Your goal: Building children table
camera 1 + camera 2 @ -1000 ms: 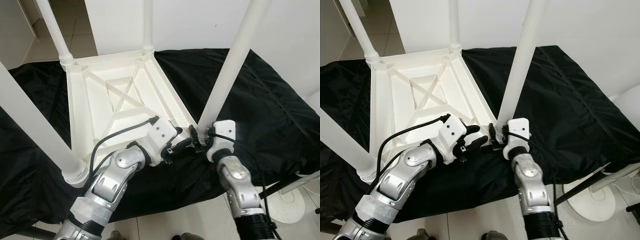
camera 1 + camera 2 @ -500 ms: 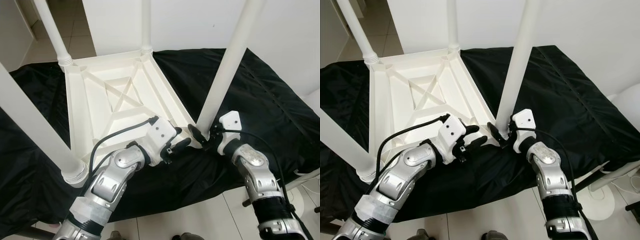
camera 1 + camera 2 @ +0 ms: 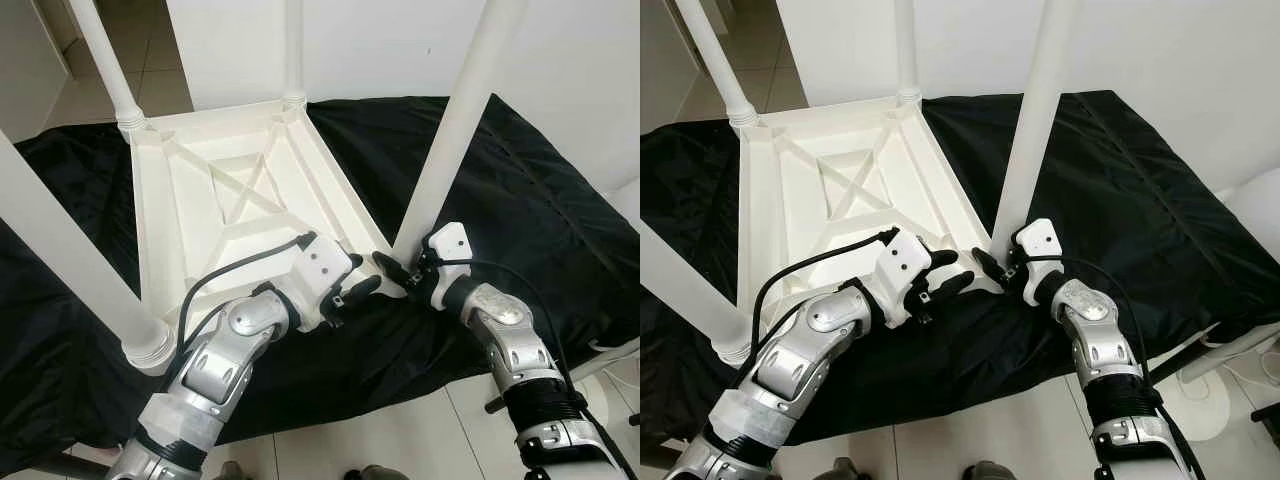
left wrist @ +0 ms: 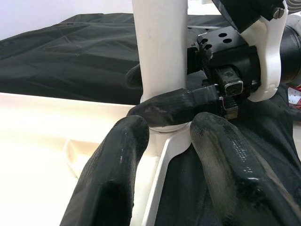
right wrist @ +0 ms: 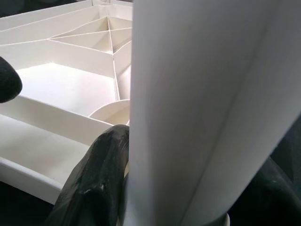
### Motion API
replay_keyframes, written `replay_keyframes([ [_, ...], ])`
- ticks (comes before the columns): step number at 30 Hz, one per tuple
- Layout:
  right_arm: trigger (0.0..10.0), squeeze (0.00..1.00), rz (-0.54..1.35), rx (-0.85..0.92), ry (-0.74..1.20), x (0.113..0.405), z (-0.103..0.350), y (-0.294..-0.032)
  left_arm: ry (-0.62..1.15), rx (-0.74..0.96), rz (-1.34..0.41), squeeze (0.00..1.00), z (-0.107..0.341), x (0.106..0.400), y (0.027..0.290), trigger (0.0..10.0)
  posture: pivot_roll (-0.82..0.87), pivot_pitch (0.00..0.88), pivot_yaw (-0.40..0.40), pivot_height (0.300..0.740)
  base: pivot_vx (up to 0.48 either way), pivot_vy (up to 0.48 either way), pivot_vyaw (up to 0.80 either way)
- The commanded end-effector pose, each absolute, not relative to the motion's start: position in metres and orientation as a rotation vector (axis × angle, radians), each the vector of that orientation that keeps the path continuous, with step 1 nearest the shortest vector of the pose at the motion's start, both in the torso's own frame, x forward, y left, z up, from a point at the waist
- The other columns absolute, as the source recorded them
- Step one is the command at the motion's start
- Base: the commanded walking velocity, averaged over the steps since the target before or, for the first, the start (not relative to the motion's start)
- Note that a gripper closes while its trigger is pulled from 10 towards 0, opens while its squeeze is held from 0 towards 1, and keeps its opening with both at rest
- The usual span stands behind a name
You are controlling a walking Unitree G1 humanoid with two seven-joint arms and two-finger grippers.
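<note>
A white plastic children's table (image 3: 230, 190) is lying upside down on a black fabric sheet (image 3: 530, 200) that covers the work surface, its ribbed underside facing up and its round white legs standing upward from the corners. The near-right white leg (image 3: 450, 140) is rising from the near-right corner socket, tilting a little to the right. The right gripper (image 3: 398, 272) is closing on the base of that leg, one black finger (image 5: 94, 183) pressing on each side of it just above the socket. The left gripper (image 3: 355, 290) is sitting just to the left, at the near edge of the tabletop frame, its two black fingers (image 4: 117, 174) spread apart with the corner rim between them, gripping nothing. A white stand base (image 3: 610, 360) is showing at the far right, on the pale tiled floor (image 3: 400, 440).
</note>
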State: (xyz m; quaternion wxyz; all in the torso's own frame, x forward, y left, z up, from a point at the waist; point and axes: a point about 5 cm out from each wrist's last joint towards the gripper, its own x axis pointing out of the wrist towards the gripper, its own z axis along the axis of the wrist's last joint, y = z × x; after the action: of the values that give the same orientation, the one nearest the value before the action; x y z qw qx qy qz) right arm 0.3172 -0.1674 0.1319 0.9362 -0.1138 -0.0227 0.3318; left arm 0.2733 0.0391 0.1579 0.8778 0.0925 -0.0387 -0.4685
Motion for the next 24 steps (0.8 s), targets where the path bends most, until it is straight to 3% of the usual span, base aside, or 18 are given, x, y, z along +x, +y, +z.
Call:
replay_keyframes([
  [1,10.0,0.00,0.685,-0.240,0.008,0.315,0.120,-0.170,-0.082,0.199,-0.962,0.00,0.159,0.275,0.040,10.0,-0.09,0.050,0.006,0.740,0.000,0.000,0.00],
  [7,10.0,0.00,0.633,-0.203,0.008,0.316,0.121,-0.171,-0.083,0.200,-0.962,0.00,0.159,0.275,0.040,10.0,-0.09,0.051,0.006,0.740,0.000,0.000,0.00],
  [24,10.0,0.00,-0.017,-0.080,0.014,0.302,0.117,-0.150,-0.072,0.195,-0.979,0.00,0.156,0.271,0.039,10.0,-0.10,0.063,0.007,0.740,0.000,0.000,0.00],
])
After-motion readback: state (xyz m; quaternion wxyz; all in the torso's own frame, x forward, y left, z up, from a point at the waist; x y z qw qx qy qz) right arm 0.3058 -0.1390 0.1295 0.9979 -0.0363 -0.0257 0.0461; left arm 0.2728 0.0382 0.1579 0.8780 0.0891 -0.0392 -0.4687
